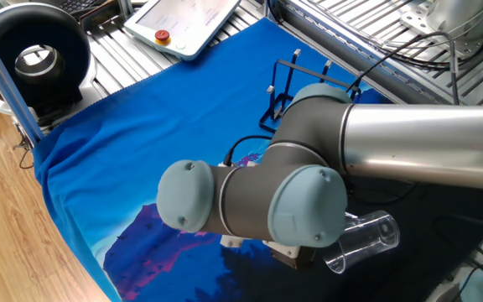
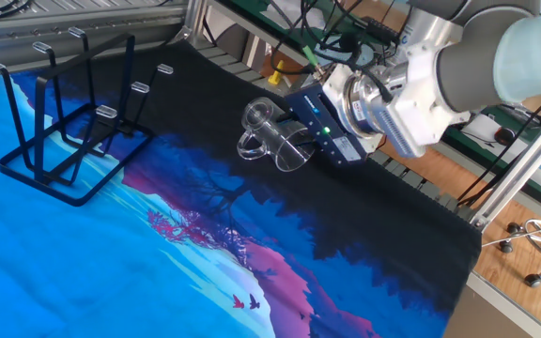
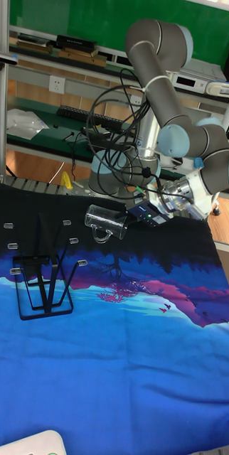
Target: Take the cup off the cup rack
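Note:
The clear cup [image 2: 269, 134] lies on its side on the dark part of the cloth, its handle pointing down; it also shows as the cup [image 3: 104, 219] and the cup [image 1: 366, 237]. My gripper [image 2: 296, 137] reaches it from the right and is partly open at the cup's open rim, and the same gripper [image 3: 126, 221] shows in the tall view. The black wire cup rack [image 2: 64, 131] stands well to the left with bare pegs, also seen as the rack [image 3: 43, 284]. In one fixed view the arm hides the gripper and most of the rack [image 1: 285, 84].
A blue and black printed cloth [image 2: 205, 263] covers the table. A white teach pendant [image 1: 187, 21] and a black round device [image 1: 36, 54] sit beyond the cloth's far corner. Cables and shelving [image 3: 93, 128] stand behind the table, whose right edge [image 2: 458, 235] is close to the gripper.

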Controlling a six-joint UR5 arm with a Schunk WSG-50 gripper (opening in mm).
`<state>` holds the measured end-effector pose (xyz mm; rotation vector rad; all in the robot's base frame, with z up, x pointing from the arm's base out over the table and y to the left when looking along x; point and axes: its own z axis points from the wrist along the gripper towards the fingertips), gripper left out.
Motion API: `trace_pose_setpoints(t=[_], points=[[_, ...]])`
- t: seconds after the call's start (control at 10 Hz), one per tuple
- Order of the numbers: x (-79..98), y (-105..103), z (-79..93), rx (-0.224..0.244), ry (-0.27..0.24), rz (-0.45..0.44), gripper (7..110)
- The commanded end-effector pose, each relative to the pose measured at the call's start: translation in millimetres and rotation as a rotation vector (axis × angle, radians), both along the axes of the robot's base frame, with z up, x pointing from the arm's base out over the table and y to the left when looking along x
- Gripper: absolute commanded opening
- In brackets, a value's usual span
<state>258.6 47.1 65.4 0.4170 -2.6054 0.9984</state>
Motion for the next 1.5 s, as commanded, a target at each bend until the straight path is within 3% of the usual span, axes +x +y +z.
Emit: trace_pose_setpoints(t=[0.0,0.4,0.5,0.7,1.0,1.4], points=[[-11.9,-4.3,1.4,-0.02,0.066,-0.007,44],[-25.0,-16.3,13.2,-0.08,0.107,-0.044,44],[-27.2,-17.1,14.8,-0.082,0.109,-0.053,22],[-30.2,-19.6,21.5,-0.087,0.115,-0.062,22],[-31.2,-31.3,28.9,-0.074,0.12,-0.055,22],[-17.6,-49.5,43.6,0.001,0.118,-0.011,22]])
